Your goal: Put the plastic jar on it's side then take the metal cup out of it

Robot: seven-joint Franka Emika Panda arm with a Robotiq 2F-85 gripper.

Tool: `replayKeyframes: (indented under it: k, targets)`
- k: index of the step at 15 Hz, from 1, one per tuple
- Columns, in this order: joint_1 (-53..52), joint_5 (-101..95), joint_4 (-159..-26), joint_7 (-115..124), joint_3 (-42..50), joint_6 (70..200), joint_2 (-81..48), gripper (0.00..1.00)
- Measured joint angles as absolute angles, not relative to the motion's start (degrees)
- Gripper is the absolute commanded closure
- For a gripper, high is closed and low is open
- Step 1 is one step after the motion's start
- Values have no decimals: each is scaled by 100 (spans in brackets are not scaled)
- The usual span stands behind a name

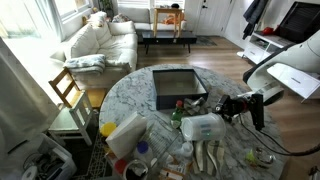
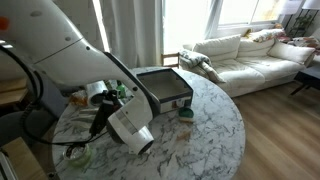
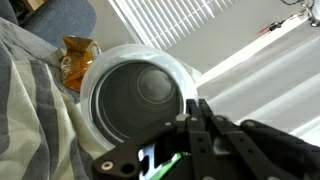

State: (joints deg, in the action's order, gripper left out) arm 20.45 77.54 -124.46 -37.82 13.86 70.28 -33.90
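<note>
While the plastic jar (image 1: 200, 127) is held on its side above the marble tabletop (image 1: 125, 95), at 5 o'clock from the dark tray (image 1: 178, 85), the jaws of the gripper (image 3: 194, 108) are clenched on its rim at 4 o'clock; the metal cup (image 3: 145, 90) sits deep inside it.

White sofa (image 1: 100, 42) beside bright windows (image 2: 190, 20)
</note>
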Motion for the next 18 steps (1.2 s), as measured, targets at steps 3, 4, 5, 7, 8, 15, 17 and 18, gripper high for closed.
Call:
replayKeyframes:
  k: [3, 4, 5, 7, 8, 15, 17, 18]
  targets:
    - [2090, 7896, -12440, -3813, 1393, 6827, -3527, 99]
    - [2090, 7900, -12432, -3815, 1408, 6827, -3565, 99]
    - [2090, 7900, -12425, -3815, 1419, 6827, -3600, 99]
    - [2079, 7898, -12407, -3814, 1443, 6845, -3668, 99]
    - [2066, 7897, -12398, -3813, 1456, 6849, -3704, 99]
    - [1904, 7780, -12309, -3706, 1558, 7406, -3805, 99]
    - [1872, 7687, -12229, -3670, 1599, 7577, -3801, 99]
    - [1868, 7639, -12185, -3646, 1609, 7641, -3798, 99]
